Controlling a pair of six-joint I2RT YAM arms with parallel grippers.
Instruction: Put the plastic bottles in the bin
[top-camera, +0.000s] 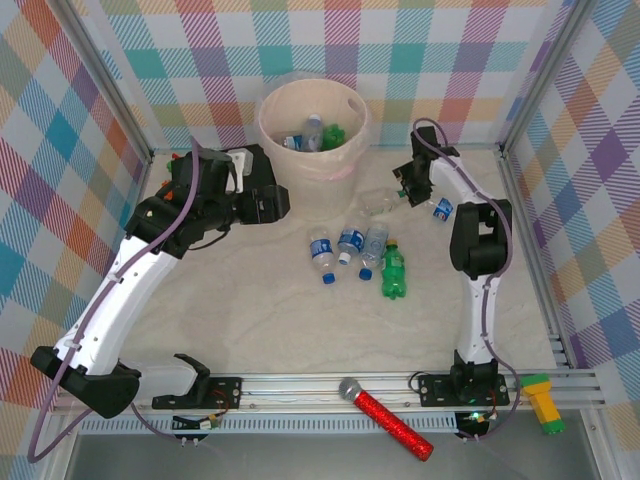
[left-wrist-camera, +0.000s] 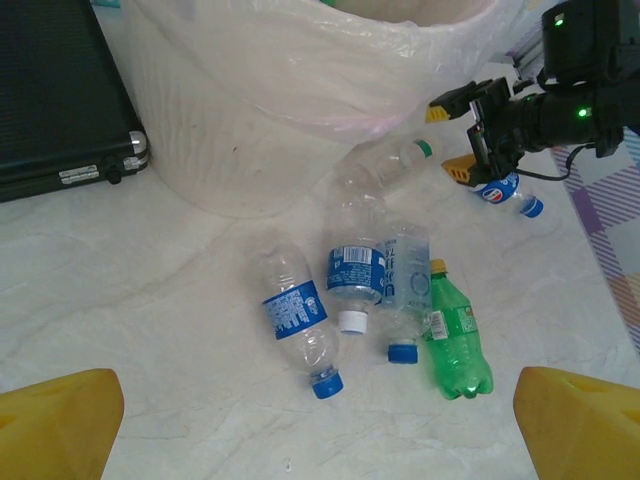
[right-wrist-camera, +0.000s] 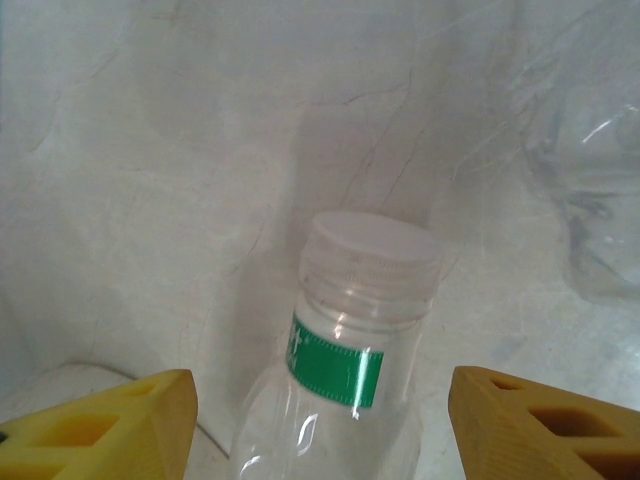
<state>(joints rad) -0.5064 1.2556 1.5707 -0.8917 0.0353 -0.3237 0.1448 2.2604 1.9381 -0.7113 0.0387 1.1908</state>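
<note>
Straddling a clear bottle (right-wrist-camera: 350, 330) with a white cap and a green neck band, the right tool (right-wrist-camera: 322, 405) has its yellow fingers (right-wrist-camera: 110, 420) spread wide, one on each side of the bottle's neck, and neither is seen touching it. That bottle lies on the pale surface (top-camera: 250, 320), just near and right of the bin (top-camera: 290, 165), its cap end toward the tool. The bin stands at the far middle, lined with clear plastic, with several bottles (top-camera: 315, 132) lying inside. Nearer, in the middle of the surface, three clear bottles (top-camera: 350, 245) lie side by side, with a green bottle (top-camera: 394, 275) touching the rightmost one. A fifth small bottle (top-camera: 442, 208) lies just right of the right tool. The left tool (left-wrist-camera: 318, 425) hangs open too, its fingers far apart, above the surface to the left, beside the black case (left-wrist-camera: 60, 90). A red microphone (top-camera: 390, 418) rests on the near rail.
</note>
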